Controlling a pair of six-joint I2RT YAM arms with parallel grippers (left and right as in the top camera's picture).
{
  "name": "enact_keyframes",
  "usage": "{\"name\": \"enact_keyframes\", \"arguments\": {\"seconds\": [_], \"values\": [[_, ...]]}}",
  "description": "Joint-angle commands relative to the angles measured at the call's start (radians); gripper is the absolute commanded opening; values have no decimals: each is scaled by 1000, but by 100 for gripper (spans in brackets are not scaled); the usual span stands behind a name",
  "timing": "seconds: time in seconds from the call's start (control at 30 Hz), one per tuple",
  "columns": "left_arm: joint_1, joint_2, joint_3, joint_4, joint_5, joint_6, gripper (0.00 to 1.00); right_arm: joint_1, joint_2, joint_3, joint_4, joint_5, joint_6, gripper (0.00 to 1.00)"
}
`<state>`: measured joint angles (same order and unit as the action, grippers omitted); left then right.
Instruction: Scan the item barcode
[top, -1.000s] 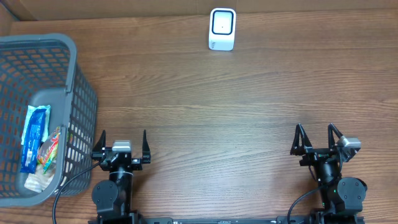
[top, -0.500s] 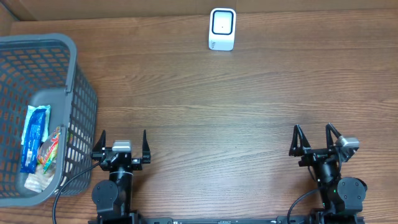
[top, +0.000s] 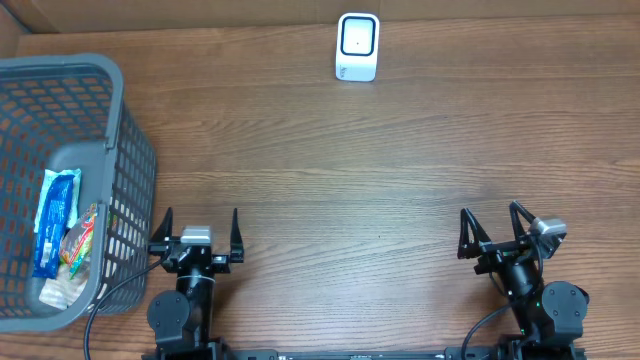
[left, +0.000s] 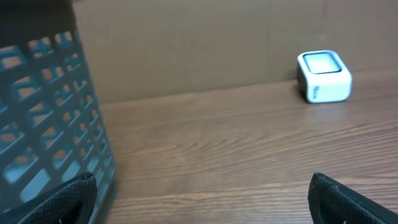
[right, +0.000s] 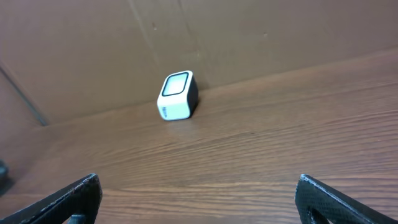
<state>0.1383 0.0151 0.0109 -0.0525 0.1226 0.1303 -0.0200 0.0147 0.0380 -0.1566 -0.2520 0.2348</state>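
The left gripper (top: 199, 218) and the right gripper (top: 489, 212) are spread wide, empty; the scanner (top: 357, 46) stands well ahead of both.

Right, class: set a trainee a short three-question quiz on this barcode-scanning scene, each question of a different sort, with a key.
1. True or false: the white scanner stands inside the grey basket.
2. Multiple choice: the left gripper and right gripper are A) both open and empty, B) both shut on packets, C) one open, one shut.
3. Short answer: where do the snack packets lie?
Key: 1 false, it stands on the table at the far edge. 2 A. 3 In the basket, on the robot's left.
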Motion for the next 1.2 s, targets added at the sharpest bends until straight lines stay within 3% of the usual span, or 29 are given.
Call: {"name": "enact_keyframes", "arguments": {"seconds": [0.0,0.37,0.57,1.17], "values": [[3,-8,-6,8,55,-55,100,-6,-12,71,-26,-31,-3,100],[4,-8,-6,-7,51,-78,99,-6,-12,92,-101,33,-3,100],[3,-8,-6,-7,51,-78,100,-6,-12,92,-293,10,5,100],[4,-8,-6,-7,51,-78,100,-6,-12,92,-291,79,1,100]]}}
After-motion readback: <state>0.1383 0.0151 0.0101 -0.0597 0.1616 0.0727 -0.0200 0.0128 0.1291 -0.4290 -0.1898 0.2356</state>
